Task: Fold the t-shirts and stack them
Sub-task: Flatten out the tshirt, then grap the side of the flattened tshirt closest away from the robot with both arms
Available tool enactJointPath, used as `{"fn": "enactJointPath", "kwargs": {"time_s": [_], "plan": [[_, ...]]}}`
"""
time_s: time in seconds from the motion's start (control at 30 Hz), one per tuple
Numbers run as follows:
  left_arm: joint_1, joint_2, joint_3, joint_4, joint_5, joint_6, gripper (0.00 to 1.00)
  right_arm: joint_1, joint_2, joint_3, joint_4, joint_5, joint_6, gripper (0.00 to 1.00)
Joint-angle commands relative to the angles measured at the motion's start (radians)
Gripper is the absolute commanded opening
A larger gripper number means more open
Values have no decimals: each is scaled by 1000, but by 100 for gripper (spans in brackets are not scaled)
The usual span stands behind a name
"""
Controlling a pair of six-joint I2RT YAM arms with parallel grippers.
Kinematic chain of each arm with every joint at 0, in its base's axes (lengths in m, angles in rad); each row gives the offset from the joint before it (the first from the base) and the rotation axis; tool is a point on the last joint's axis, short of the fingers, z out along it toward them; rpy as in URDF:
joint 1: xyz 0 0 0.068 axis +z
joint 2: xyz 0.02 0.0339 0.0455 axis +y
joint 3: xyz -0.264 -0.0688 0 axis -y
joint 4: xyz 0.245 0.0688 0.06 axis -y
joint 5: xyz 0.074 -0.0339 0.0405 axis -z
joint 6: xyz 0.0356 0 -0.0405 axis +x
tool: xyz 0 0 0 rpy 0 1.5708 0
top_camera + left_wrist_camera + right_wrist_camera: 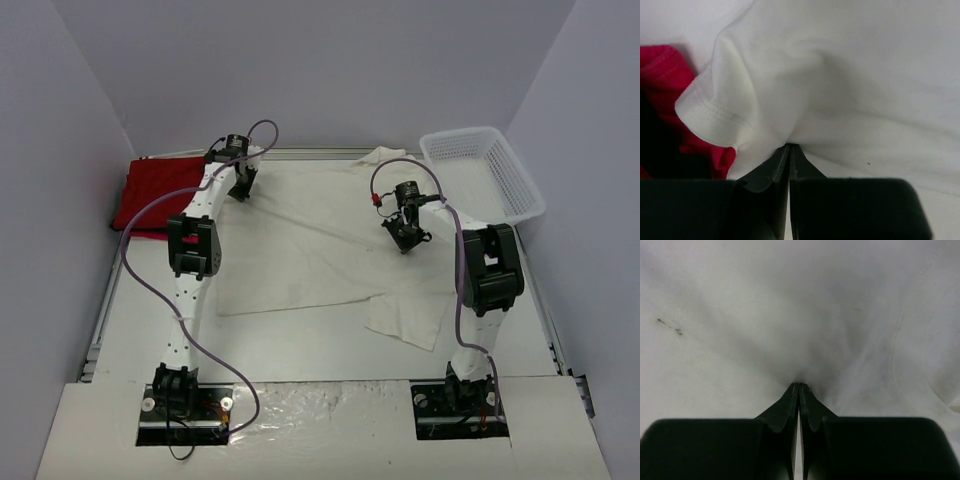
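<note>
A large cream-white t-shirt (pixel 320 250) lies spread over the middle of the table. Folded bright red t-shirts (pixel 155 192) lie at the far left; a red edge shows in the left wrist view (pixel 665 95). My left gripper (pixel 241 190) is shut on the white shirt's far left edge, pinching cloth (pixel 805 100) beside a hemmed sleeve (pixel 715 112). My right gripper (pixel 408 238) is shut on a pinch of the white shirt (pixel 790 315) towards its right side; the cloth puckers at the fingertips (pixel 799 386).
A white plastic mesh basket (pixel 483 170) stands at the far right corner. Grey walls close in the table on three sides. Purple cables loop along both arms.
</note>
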Motion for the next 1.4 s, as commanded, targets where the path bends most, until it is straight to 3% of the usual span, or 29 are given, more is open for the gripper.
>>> {"fn": "enactJointPath", "kwargs": {"time_s": [0.0, 0.43, 0.7, 0.8, 0.87, 0.9, 0.93, 1.13, 1.37], "plan": [[11, 79, 102, -115, -63, 28, 3, -3, 38, 23, -30, 9, 2, 0], [-1, 133, 244, 0, -201, 65, 2, -3, 42, 40, -39, 10, 2, 0], [-10, 93, 162, 18, -215, 50, 2, -8, -14, 61, -55, -25, -3, 0], [-10, 84, 153, 18, -241, 60, 2, -12, -79, 70, -58, -60, -14, 27], [-9, 82, 158, 18, -252, 63, 2, -19, -101, 78, -73, -83, -20, 29], [-9, 82, 164, 17, -252, 65, 2, -29, -112, 89, -76, -92, -21, 43], [-9, 81, 167, 17, -252, 69, 2, -37, -132, 90, -82, -103, -27, 48], [-13, 98, 216, 34, -279, 106, 2, -112, -169, 86, -99, -158, -35, 50], [-12, 121, 225, 83, -325, 158, 2, -128, -195, 27, -108, -143, -38, 44]]}}
